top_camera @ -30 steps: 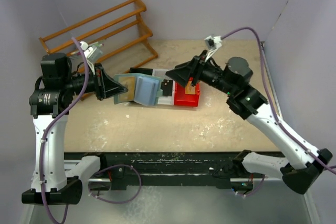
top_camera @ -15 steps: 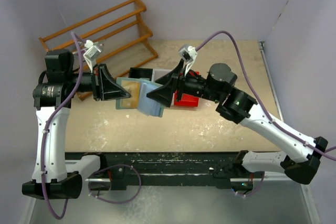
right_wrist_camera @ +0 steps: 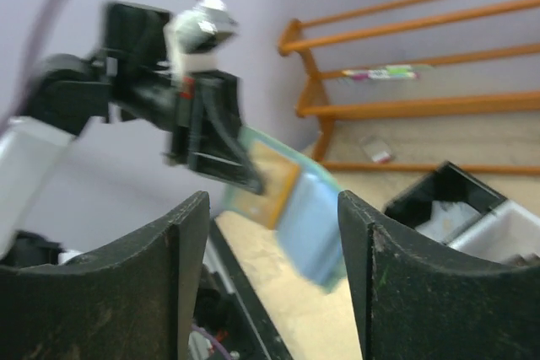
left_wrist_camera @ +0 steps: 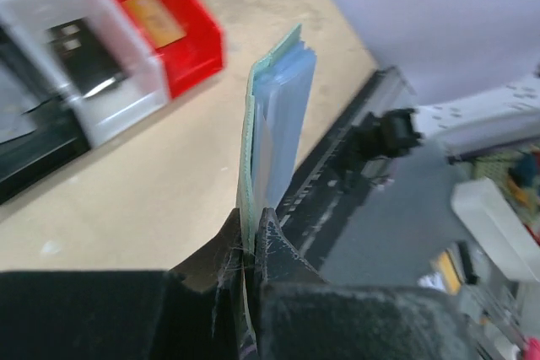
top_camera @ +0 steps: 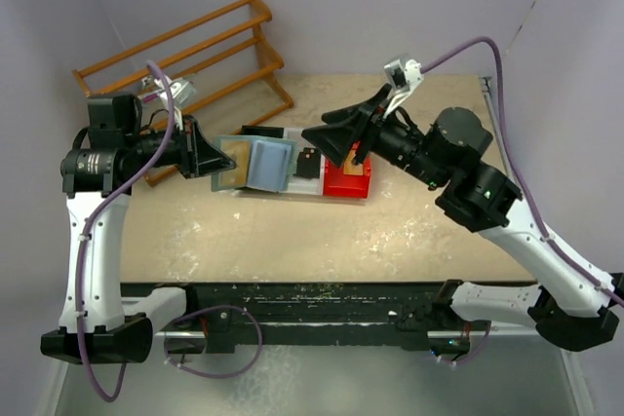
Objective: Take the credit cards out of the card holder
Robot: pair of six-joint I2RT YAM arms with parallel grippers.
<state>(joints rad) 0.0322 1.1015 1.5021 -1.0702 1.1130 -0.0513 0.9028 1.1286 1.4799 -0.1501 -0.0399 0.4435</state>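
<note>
The left pincer (left_wrist_camera: pixel 253 246) is clamped tight on one edge of the card holder (left_wrist_camera: pixel 274 124). It holds the holder open in the air over the middle of the desk (top_camera: pixel 390 231), at the left end of the row of bins. An orange-gold card (top_camera: pixel 232 163) shows inside the holder. The right pincer (top_camera: pixel 327 141) hangs above the red bin (left_wrist_camera: pixel 198 52) with its jaws wide apart and nothing between them, facing the holder but apart from it. Another orange card (left_wrist_camera: pixel 154 18) lies in the red bin. A black card (left_wrist_camera: pixel 84 46) lies in the white bin (left_wrist_camera: pixel 42 10) beside it.
</note>
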